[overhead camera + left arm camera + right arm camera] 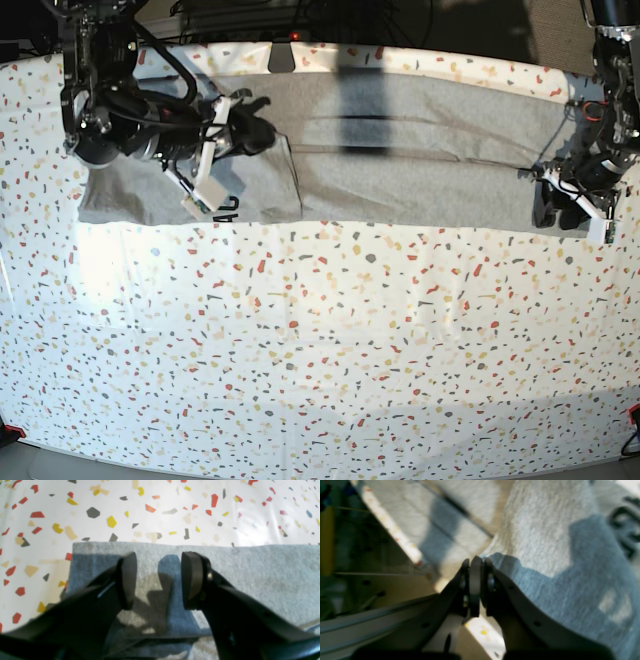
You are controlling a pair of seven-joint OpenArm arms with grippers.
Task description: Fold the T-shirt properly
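Grey T-shirt (pixel 420 150) spread in a long band across the far part of the speckled table (pixel 320 340), folded lengthwise with a straight near edge. Left gripper (pixel 158 580) partly open, holding nothing, poised over one end of the shirt; cloth directly beneath and ahead of the two dark fingers (pixel 128 580), with their shadow thrown on it. Straight edge of the shirt just beyond the fingertips, bare speckled table past that; corner of the shirt off to the left of the left-hand finger in the wrist view. A second layer of fabric edge visible below the jaws, nearer the camera. Right gripper (pixel 476 565) closed tight, fingers pressed together, apparently pinching a fold of the shirt (pixel 545 542) at the tips; cloth rising from the pinch and draping away to the right of the jaws. Black printed lettering (pixel 625 527) at the far right of that lifted cloth, blurred and unreadable there. In the overhead view, right gripper (pixel 255 128) lifting a flap over the other end of the shirt, a few black letters (pixel 228 208) showing at the flap's lower edge. Left gripper (pixel 560 205) at the opposite end, well apart from the right one.
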